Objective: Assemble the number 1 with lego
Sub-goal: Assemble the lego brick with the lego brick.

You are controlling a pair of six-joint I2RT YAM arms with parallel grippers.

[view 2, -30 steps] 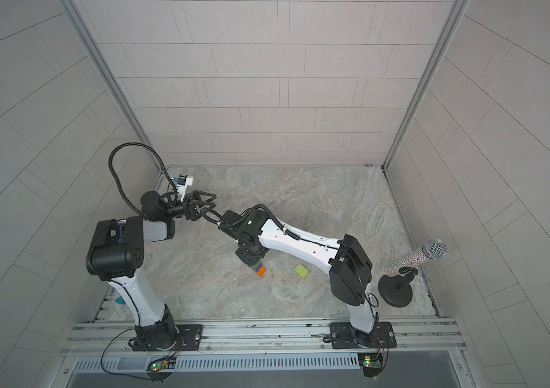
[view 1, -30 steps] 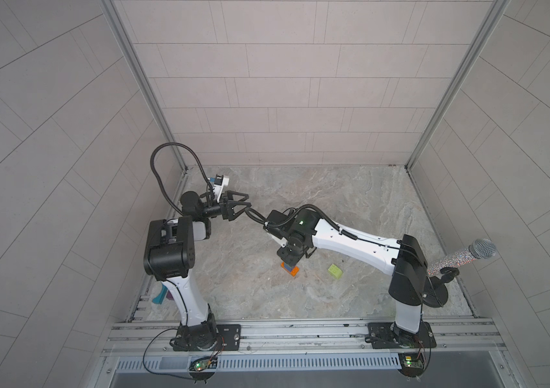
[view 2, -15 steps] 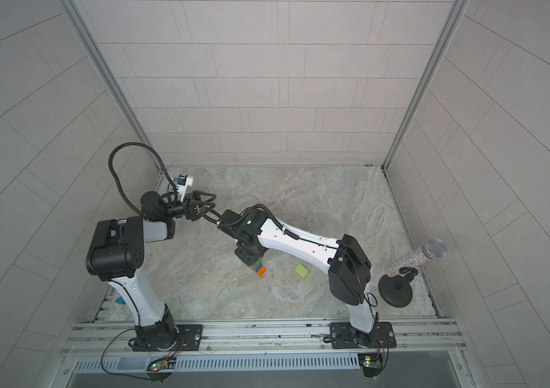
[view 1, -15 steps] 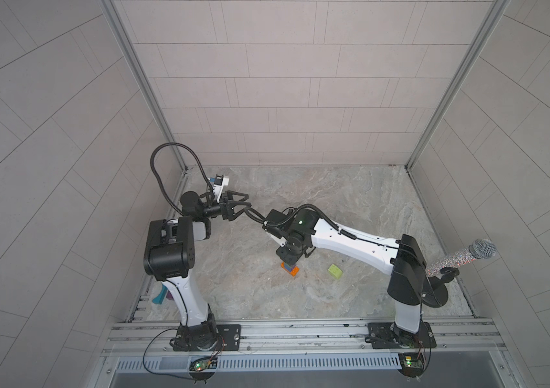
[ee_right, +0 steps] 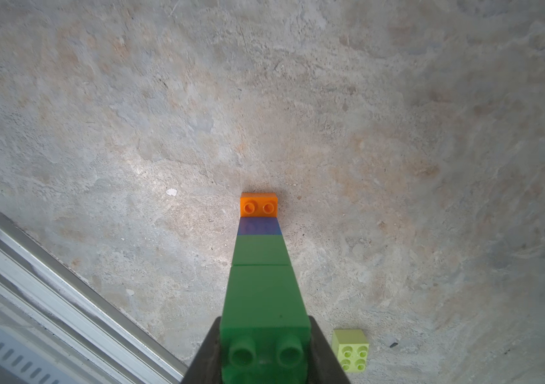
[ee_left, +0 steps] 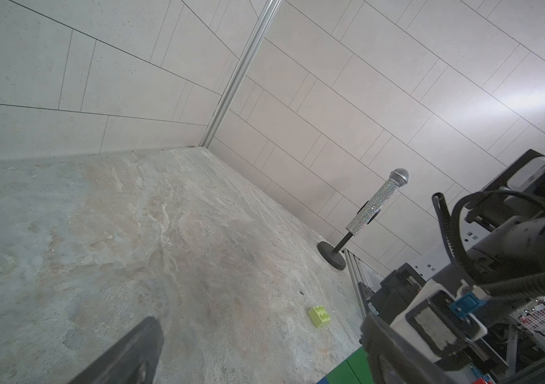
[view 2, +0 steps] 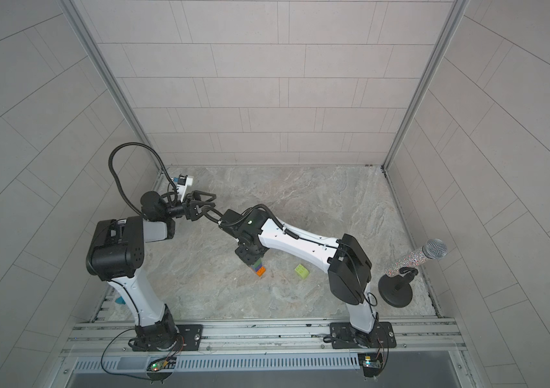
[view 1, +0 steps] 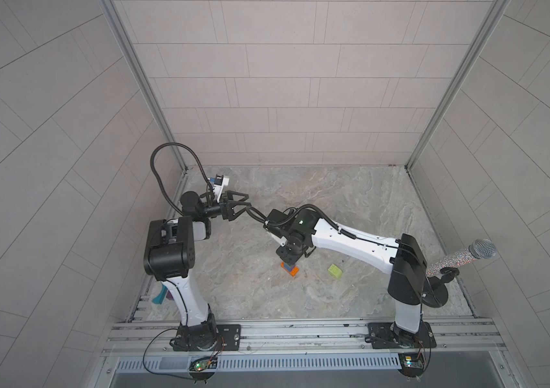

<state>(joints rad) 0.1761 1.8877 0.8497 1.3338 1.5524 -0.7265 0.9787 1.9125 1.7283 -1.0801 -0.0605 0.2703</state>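
The number 1 (ee_right: pixel 261 250) stands upright on the table as a stack: an orange brick (ee_right: pixel 259 205) at the base, then a blue one (ee_right: pixel 259 227) and two green ones. My right gripper (ee_right: pixel 264 352) points down over the stack, shut on the top green brick (ee_right: pixel 264 296); both top views show this gripper (view 1: pixel 289 260) (view 2: pixel 250 258) above the orange base (view 1: pixel 290 271). A lime brick (view 1: pixel 335 271) (view 2: pixel 302 271) (ee_right: pixel 350 349) lies loose to the right of the stack. My left gripper (view 1: pixel 236 205) (ee_left: pixel 258 359) hangs open and empty at the back left.
A glittery microphone (view 1: pixel 458 258) (ee_left: pixel 377 204) on a black stand is at the right edge of the table. Tiled walls close in the back and both sides. An aluminium rail (view 1: pixel 300 327) runs along the front. A teal object (view 1: pixel 159 297) lies behind my left arm's base.
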